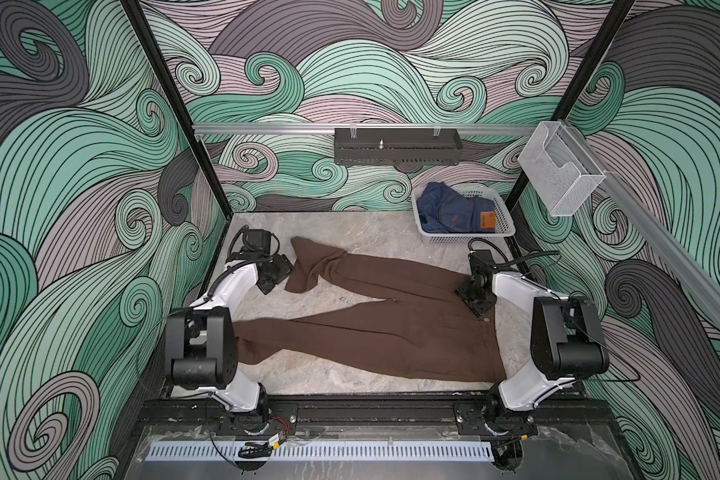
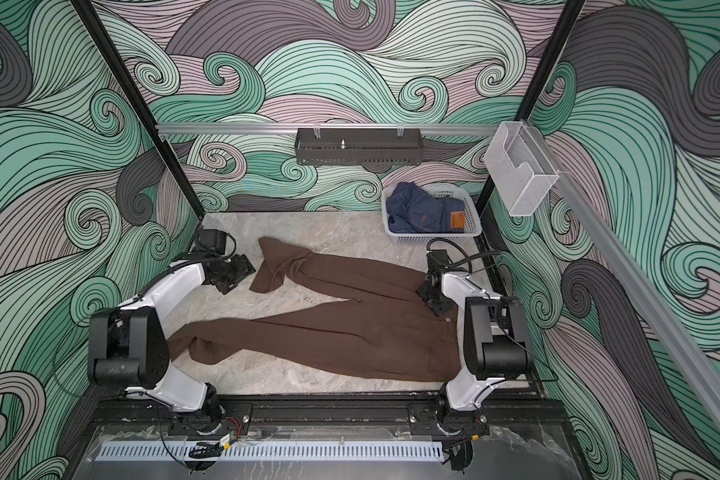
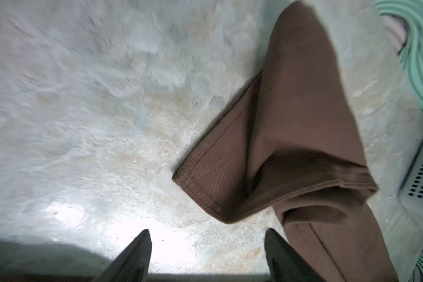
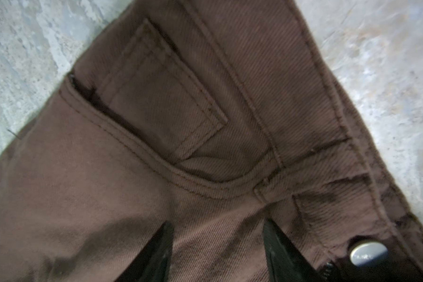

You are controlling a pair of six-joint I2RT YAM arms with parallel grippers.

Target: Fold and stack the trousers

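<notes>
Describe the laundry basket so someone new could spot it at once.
Start at the marble tabletop and go to its far right corner, beyond the brown trousers. The white basket sits there on the table. Unlike the black tray and clear holder hung on the rails, it holds crumpled blue jeans.

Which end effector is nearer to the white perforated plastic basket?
Right. The right end effector is over the waistband of the dark brown trousers, in front of the basket; the left end effector is across the table, beside the far leg's hem.

Trousers [image 1: 375, 320]: dark brown, laid flat across worktop, waistband toward right edge, legs splayed leftward; far leg's hem crumpled.
</notes>
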